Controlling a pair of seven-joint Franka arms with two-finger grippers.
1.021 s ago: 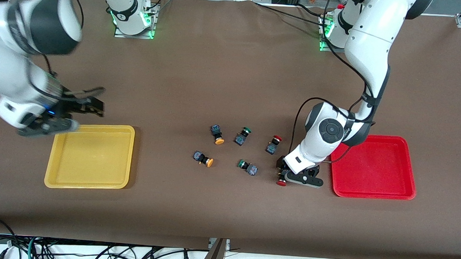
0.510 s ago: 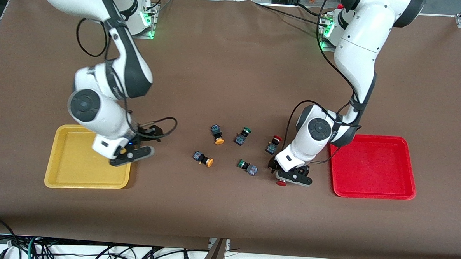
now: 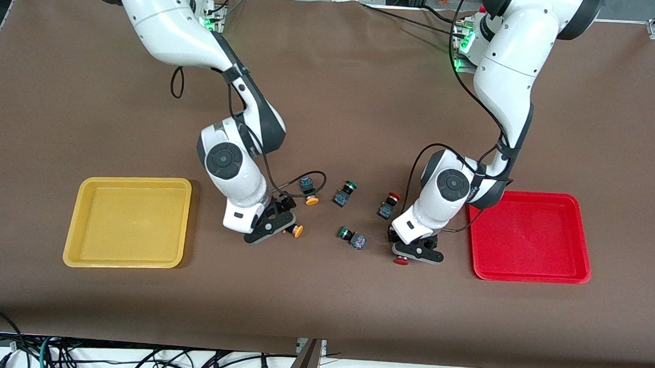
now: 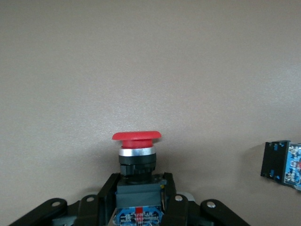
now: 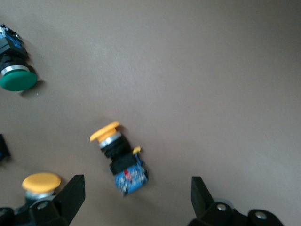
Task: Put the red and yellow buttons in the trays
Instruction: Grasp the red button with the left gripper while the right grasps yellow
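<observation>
A: Started nearest the front camera. Found the left gripper [image 3: 410, 254] low at the table [image 3: 322, 311], clamped on the dark body of the nearer red button [image 3: 400, 260], cap poking out ahead of the fingers [image 4: 106, 200].

B: Lifted or resting?

A: Resting. Saw the fingers and the cap from the front; the body was hidden behind the fingers.

B: And the right gripper [image 3: 278, 226]?

A: Spotted it down over the nearer yellow button [image 3: 294, 230], fingers spread wide and apart from the body, which lay tipped on its side between them.

B: Trays?

A: Found the red tray [image 3: 528, 278] at the left arm's end, just beside the left gripper, and the yellow tray [image 3: 122, 263] at the right arm's end, near the right gripper. Saw every button lying on the table between the two trays, outside both.

B: Farther back?

A: Noted the nearer green button [image 3: 353, 237] between the two grippers. Then, farther off, a row: farther yellow button [image 3: 308, 193], farther green button [image 3: 343, 193], farther red button [image 3: 388, 204].

B: Anything unclear?

A: Caught a blue and black body [image 4: 282, 165] cut off at the left wrist view's edge, cap out of sight. Couldn't name it.
</observation>
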